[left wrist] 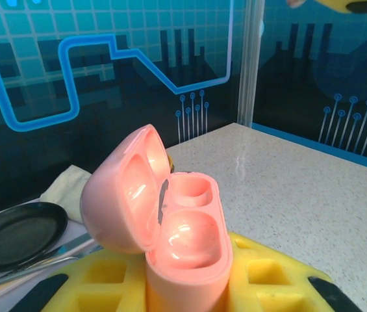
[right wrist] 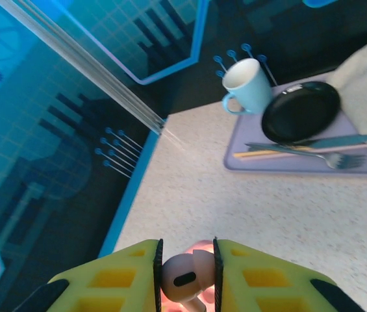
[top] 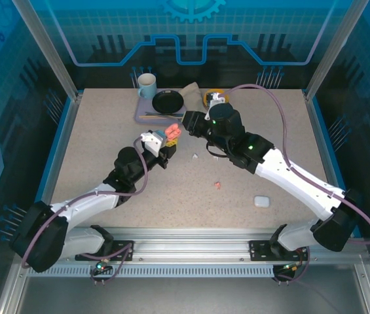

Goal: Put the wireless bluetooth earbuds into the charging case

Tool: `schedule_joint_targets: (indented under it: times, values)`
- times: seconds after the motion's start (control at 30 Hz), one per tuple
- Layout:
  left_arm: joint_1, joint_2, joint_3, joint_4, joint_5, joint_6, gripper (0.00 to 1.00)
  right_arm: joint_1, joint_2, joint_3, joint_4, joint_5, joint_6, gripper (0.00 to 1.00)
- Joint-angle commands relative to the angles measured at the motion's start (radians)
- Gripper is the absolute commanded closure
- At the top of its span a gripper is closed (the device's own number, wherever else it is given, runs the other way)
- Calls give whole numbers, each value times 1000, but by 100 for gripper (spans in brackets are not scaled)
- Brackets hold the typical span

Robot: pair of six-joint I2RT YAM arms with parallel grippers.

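My left gripper (top: 164, 145) is shut on the open pink charging case (left wrist: 193, 242), holding it upright between its yellow fingers (left wrist: 271, 276). The lid (left wrist: 121, 192) hangs open to the left and both wells look empty. My right gripper (right wrist: 186, 276) is shut on a pink earbud (right wrist: 182, 281), with a pink glow of the case just beneath it. From above, the right gripper (top: 186, 123) hovers right beside the case (top: 171, 134). Loose on the table lie a white earbud (top: 195, 156) and another pink earbud (top: 218, 185).
A white case (top: 261, 201) lies shut at the near right. At the back stands a purple tray (top: 144, 116) with a blue mug (top: 147, 84), a black plate (top: 167, 101) and cutlery (right wrist: 313, 148). A beige napkin (top: 191, 91) lies beside it.
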Motion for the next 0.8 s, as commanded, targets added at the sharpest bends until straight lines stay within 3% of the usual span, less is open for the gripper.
schedule_joint_targets:
  times: [0.0, 0.77]
  values:
    - [-8, 23, 47, 86, -56, 17, 100, 20, 21, -21, 157, -47, -27, 75]
    - [-8, 46, 123, 103, -78, -13, 100, 67, 108, -73, 307, -18, -4, 78]
